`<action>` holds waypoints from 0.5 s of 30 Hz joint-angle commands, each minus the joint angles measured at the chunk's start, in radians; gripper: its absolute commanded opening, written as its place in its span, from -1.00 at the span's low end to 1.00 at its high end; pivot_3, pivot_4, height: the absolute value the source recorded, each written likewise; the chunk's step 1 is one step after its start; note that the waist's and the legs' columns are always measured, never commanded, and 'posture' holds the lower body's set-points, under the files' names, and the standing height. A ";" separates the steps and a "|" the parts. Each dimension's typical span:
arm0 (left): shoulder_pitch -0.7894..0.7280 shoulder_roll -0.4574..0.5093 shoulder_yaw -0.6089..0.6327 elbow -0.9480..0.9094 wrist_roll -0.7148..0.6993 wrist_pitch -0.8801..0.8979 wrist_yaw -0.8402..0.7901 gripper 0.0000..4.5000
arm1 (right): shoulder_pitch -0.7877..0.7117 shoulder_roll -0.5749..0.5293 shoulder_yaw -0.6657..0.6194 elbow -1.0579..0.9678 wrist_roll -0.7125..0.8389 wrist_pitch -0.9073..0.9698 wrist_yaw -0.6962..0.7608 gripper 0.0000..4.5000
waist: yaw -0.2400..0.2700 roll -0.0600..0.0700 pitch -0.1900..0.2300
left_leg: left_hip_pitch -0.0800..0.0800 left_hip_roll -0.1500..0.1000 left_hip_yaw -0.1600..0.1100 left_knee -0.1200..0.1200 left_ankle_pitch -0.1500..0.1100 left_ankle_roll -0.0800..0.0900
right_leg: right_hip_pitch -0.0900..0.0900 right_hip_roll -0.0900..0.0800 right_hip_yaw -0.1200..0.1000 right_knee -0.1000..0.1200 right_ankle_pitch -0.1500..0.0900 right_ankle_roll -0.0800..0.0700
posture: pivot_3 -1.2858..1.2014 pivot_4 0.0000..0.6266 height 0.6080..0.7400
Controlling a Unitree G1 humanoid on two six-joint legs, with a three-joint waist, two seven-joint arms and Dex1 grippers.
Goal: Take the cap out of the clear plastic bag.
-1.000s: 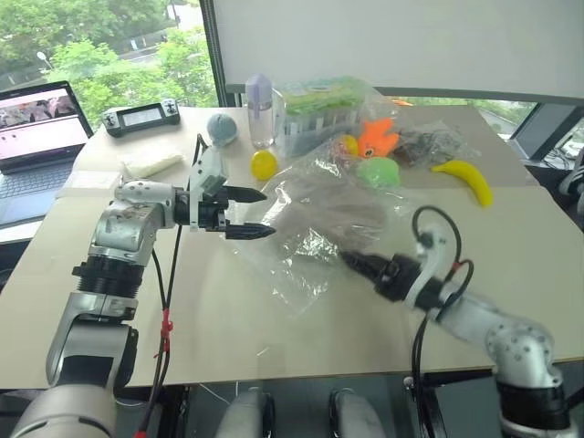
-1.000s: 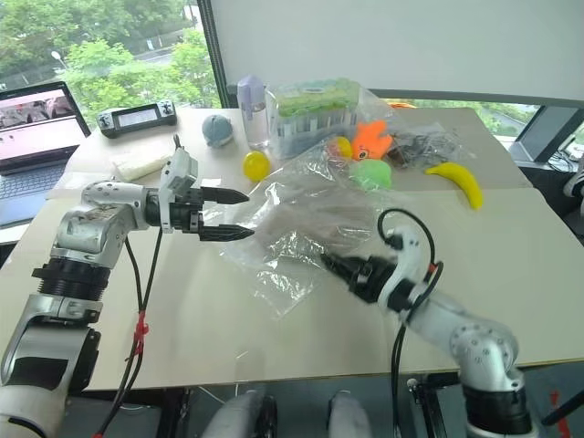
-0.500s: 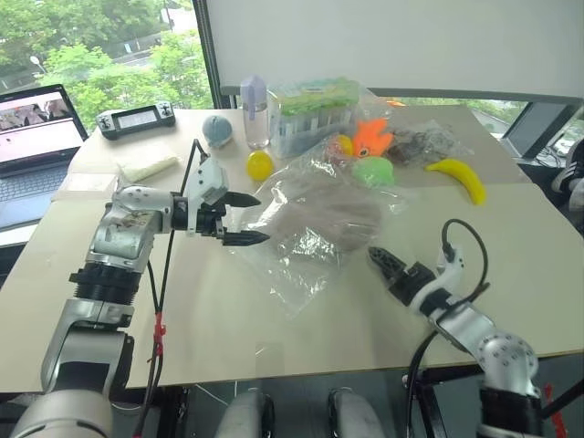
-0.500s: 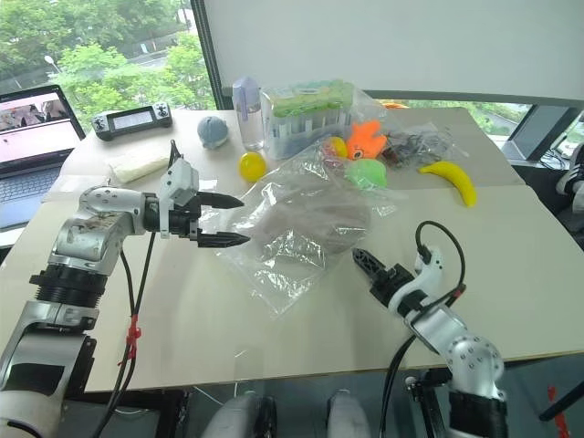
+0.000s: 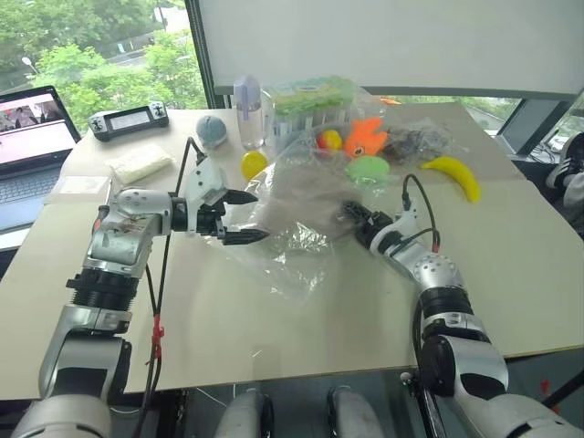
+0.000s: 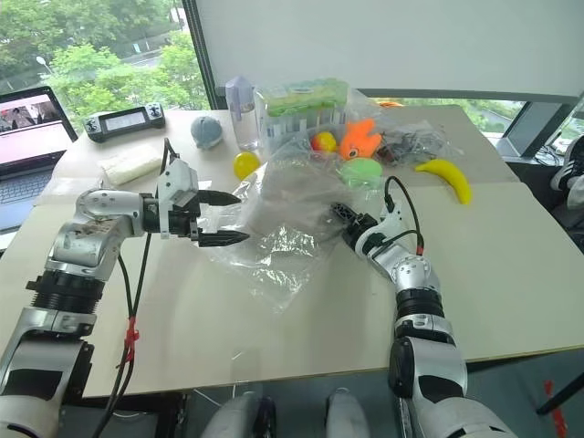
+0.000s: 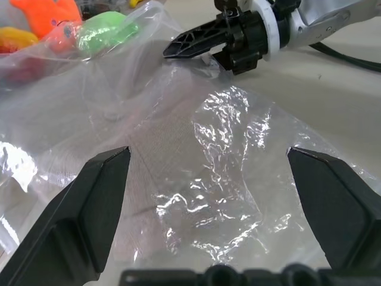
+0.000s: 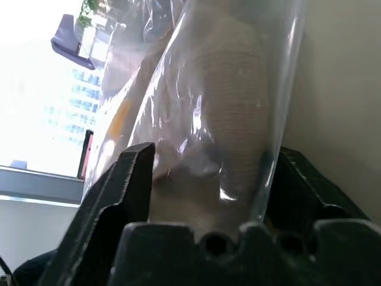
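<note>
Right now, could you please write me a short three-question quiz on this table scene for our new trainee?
1. True or false: the cap lies inside the clear plastic bag.
2. What does the left gripper hold? A) the bag B) nothing C) the yellow ball
3. Fill in: the right gripper has its fingers on either side of the ____.

Key
1. True: the fabric shows through the film.
2. B: its jaws stand wide open, beside the bag.
3. The bagged cap, as the right wrist view shows.

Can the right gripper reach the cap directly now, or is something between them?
Probably not directly: the right gripper is at the cap, but the film of the clear plastic bag lies between its fingers and the fabric.
</note>
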 commanded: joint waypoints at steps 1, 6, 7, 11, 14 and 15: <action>0.015 0.022 0.038 -0.057 -0.012 0.012 0.018 1.00 | 0.066 -0.026 0.024 -0.152 0.009 0.125 0.118 -0.24 | 0.001 0.000 0.000 | 0.000 0.000 0.000 0.000 0.000 0.000 | 0.000 0.000 0.000 0.000 0.000 0.000 | 0.03 -0.52 1.00; 0.045 0.035 0.053 -0.100 -0.022 0.035 0.034 1.00 | 0.108 -0.178 0.051 -0.319 0.030 0.290 0.315 -0.97 | 0.007 0.000 0.000 | -0.001 0.000 0.000 0.000 -0.002 0.003 | 0.000 -0.001 -0.001 -0.001 0.000 0.000 | 0.03 -0.52 1.00; 0.051 0.038 0.056 -0.108 -0.024 0.040 0.038 1.00 | 0.108 -0.209 0.060 -0.335 0.022 0.309 0.352 -0.99 | 0.011 0.001 0.001 | -0.002 0.000 -0.001 0.000 -0.003 0.004 | -0.001 -0.001 -0.001 -0.001 0.000 0.000 | 0.03 -0.52 1.00; 0.089 0.048 0.074 -0.152 -0.032 0.061 0.055 1.00 | 0.095 -0.371 0.162 -0.374 -0.064 0.316 0.560 -0.99 | 0.015 0.001 0.001 | -0.002 0.000 0.000 0.000 -0.003 0.005 | 0.000 -0.001 -0.001 -0.001 0.000 0.000 | 0.03 -0.52 1.00; 0.105 0.055 0.084 -0.178 -0.038 0.077 0.062 1.00 | 0.125 -0.484 0.269 -0.467 -0.113 0.274 0.799 -0.99 | 0.020 0.001 0.001 | -0.002 0.000 0.000 0.000 -0.003 0.005 | 0.000 -0.001 -0.002 -0.002 0.000 0.000 | 0.03 -0.52 1.00; 0.111 0.058 0.088 -0.185 -0.041 0.081 0.065 1.00 | 0.129 -0.526 0.323 -0.489 -0.156 0.236 0.886 -0.99 | 0.021 0.001 0.001 | -0.003 -0.001 0.000 0.001 -0.003 0.005 | -0.001 -0.001 -0.001 -0.002 0.000 0.001 | 0.03 -0.52 1.00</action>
